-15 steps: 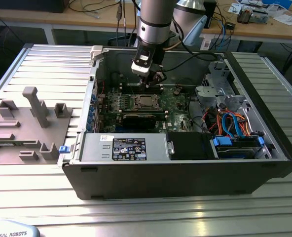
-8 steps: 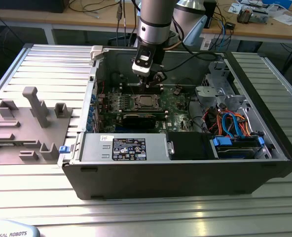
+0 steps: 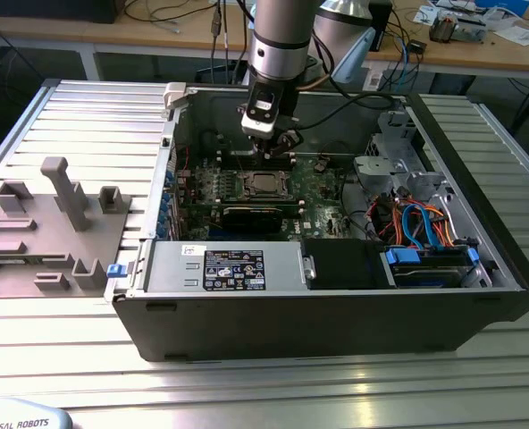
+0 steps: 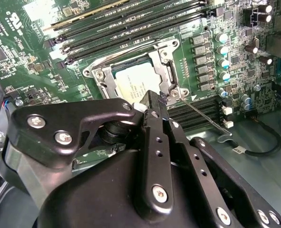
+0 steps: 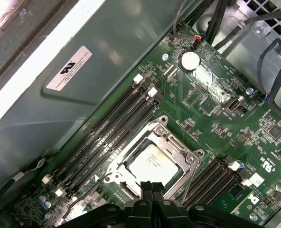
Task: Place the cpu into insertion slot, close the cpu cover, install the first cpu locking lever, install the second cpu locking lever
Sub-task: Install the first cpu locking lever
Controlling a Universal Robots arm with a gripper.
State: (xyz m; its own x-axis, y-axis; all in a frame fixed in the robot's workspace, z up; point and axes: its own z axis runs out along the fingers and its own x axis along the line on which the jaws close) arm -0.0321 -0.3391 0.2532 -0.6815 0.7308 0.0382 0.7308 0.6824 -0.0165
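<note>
Cpu (image 5: pixel 152 163), silver top up, lies flat in insertion slot (image 4: pixel 96 74) on green motherboard (image 5: pixel 216 121). Cpu cover (image 5: pixel 177 156) is down over it, its frame around the chip's edges and the chip top showing through the window. Thin locking lever (image 4: pixel 203 118) runs out from one socket corner across black memory slots (image 4: pixel 185 114); cannot tell whether it is latched. Gripper (image 5: pixel 150 186): fingertips pressed together, nothing between them, hovering just beside the socket edge; contact with the cover not discernible. In the exterior view the arm reaches down into the open computer case (image 3: pixel 336 308), which lies on a ribbed metal table (image 3: pixel 68 357). Grey fixture block (image 3: pixel 41 241) sits well apart at the exterior view's left.
</note>
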